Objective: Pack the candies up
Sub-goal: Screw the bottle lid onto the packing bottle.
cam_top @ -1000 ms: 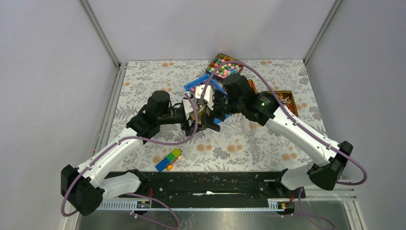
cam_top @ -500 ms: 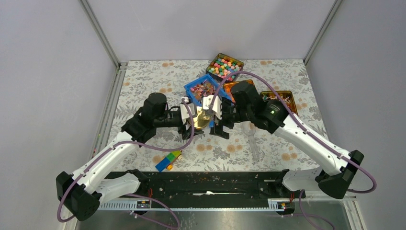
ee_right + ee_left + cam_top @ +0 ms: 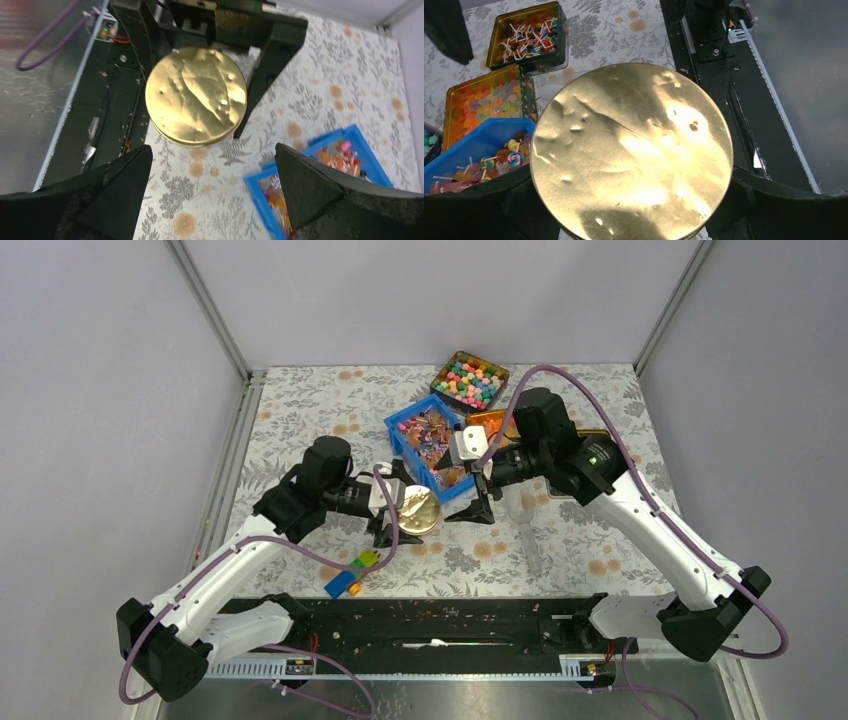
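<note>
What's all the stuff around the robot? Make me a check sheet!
Surface: flowery tablecloth, lying flat.
Job's things: candies piled in the blue bin; round gold tin in the left gripper.
Clutter: toy blocks near the front; tin of colourful balls at the back; orange tin and gold tin of sticks by the bin.
Grippers: left jaws clamp the tin; right gripper jaws open, empty.
Cables: purple cables loop along both arms.
Surroundings: grey walls, metal frame; nothing else seen.

Lab cell: grey panels (image 3: 440,290), aluminium frame (image 3: 210,310)
</note>
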